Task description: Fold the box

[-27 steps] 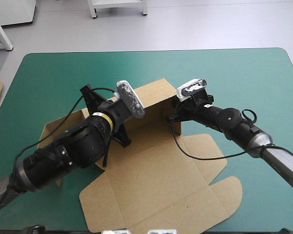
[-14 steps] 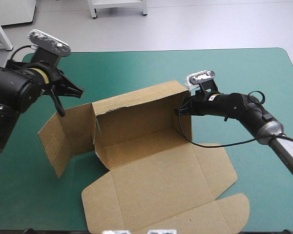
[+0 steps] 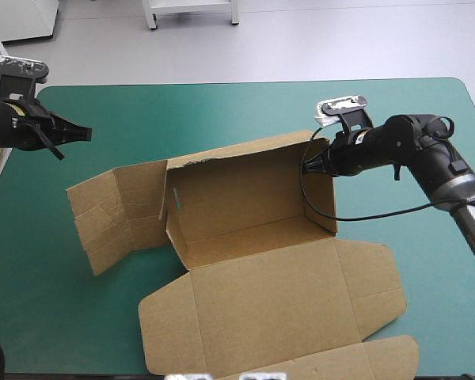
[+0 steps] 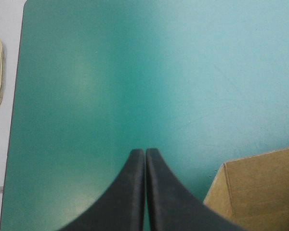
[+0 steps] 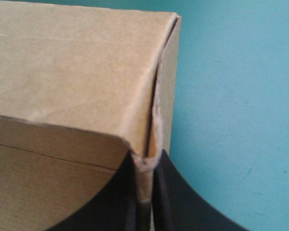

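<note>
Right pincer clamps the box by its three-o'clock wall — left pincer, closed and empty, hangs at ten o'clock.

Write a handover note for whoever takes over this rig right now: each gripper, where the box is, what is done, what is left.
Left gripper: shut, empty, over the table near its far left corner, clear of the box.
Right gripper: shut on the box's right wall, at its far corner.
Box: mid-table; back and right walls raised, left flaps splayed outward, big near panel lying flat.
Done: two walls up.
Left: likely raise and tuck the left side, then deal with the near flaps.
</note>
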`<act>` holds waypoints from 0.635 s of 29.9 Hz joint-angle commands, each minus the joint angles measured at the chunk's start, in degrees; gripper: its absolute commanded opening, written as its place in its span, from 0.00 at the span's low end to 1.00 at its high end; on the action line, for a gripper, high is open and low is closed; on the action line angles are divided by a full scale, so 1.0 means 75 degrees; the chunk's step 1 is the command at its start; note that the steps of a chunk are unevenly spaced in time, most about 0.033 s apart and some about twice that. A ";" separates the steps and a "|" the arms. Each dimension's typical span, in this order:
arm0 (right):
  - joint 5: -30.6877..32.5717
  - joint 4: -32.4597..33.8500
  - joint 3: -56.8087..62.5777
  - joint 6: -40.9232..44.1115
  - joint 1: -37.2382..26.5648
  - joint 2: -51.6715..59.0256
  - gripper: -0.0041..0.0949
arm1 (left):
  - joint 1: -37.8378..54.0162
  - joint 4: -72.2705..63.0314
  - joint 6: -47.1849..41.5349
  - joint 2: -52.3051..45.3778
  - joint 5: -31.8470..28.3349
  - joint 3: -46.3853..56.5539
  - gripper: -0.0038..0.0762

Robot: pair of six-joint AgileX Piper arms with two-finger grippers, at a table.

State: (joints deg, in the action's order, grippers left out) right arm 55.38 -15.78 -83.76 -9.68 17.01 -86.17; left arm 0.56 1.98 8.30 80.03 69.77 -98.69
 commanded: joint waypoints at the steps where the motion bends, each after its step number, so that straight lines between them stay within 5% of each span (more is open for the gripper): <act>1: 0.0697 0.0017 -0.0521 0.0177 -0.0032 -0.0097 0.04 | 0.0073 -0.0159 0.0057 0.0021 -0.0436 -0.0227 0.05; 11: 0.0668 -0.0055 -0.0826 0.0095 -0.0032 -0.1603 0.04 | 0.0073 -0.0553 0.0214 0.0370 -0.0580 -0.0227 0.05; 19: -0.0363 -0.0106 -0.0990 -0.0335 -0.0032 -0.1968 0.08 | 0.0073 -0.0565 0.0222 0.0402 -0.0565 -0.0227 0.05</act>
State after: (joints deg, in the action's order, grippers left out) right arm 51.52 -16.39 -90.15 -10.88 16.71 -102.81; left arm 0.96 -1.47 9.88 84.91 68.48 -98.69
